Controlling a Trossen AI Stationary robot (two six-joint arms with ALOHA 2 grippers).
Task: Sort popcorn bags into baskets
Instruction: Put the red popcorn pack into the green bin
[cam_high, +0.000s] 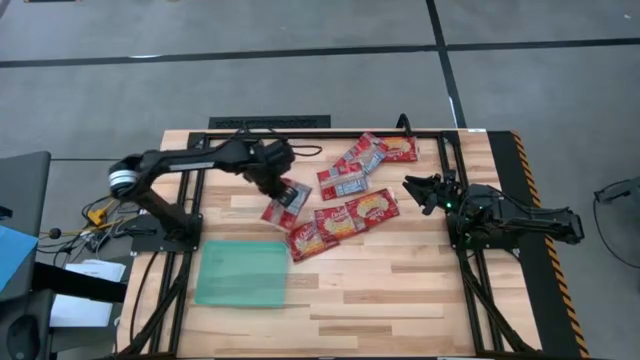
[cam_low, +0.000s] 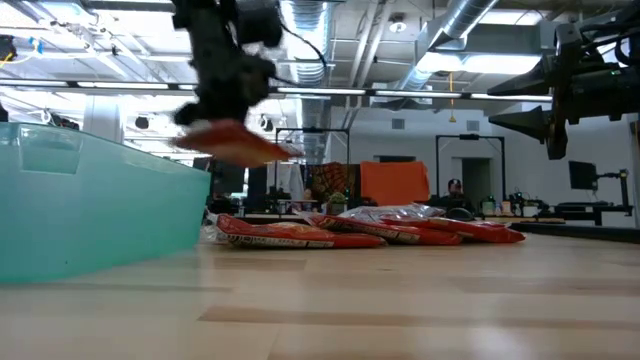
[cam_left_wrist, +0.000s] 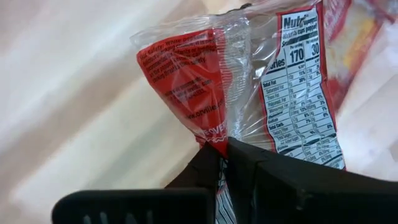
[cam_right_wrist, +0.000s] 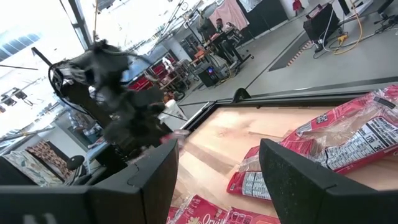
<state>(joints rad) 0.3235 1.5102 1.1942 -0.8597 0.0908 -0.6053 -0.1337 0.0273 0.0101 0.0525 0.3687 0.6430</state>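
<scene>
My left gripper (cam_high: 278, 183) hangs over the table's middle-left, shut on one red popcorn bag (cam_high: 284, 205), which shows lifted above the wood in the low view (cam_low: 238, 147). Its back, with a nutrition panel, fills the left wrist view (cam_left_wrist: 261, 81). Several more red bags (cam_high: 350, 205) lie flat in a loose cluster on the table (cam_low: 370, 230). The teal tray (cam_high: 240, 272) sits on the wood toward the near edge, below the held bag (cam_low: 90, 200). My right gripper (cam_high: 418, 190) waits open at the cluster's right side (cam_right_wrist: 217, 162), touching nothing. My left gripper (cam_left_wrist: 224, 144) pinches the bag between its two fingers near the middle, beside the clear back seam (cam_left_wrist: 231, 121). The fingers come from above, pointing down. The bag is lifted clear of the table and sits roughly level to slightly tilted under the fingers (cam_low: 238, 147).
Black frame rails (cam_high: 190, 200) run along the table's left, far and right sides. A yellow-black striped strip (cam_high: 525, 170) marks the right edge. Bare wood (cam_high: 390, 290) lies near the table's near edge, right of the tray. A workshop room shows beyond the table.
</scene>
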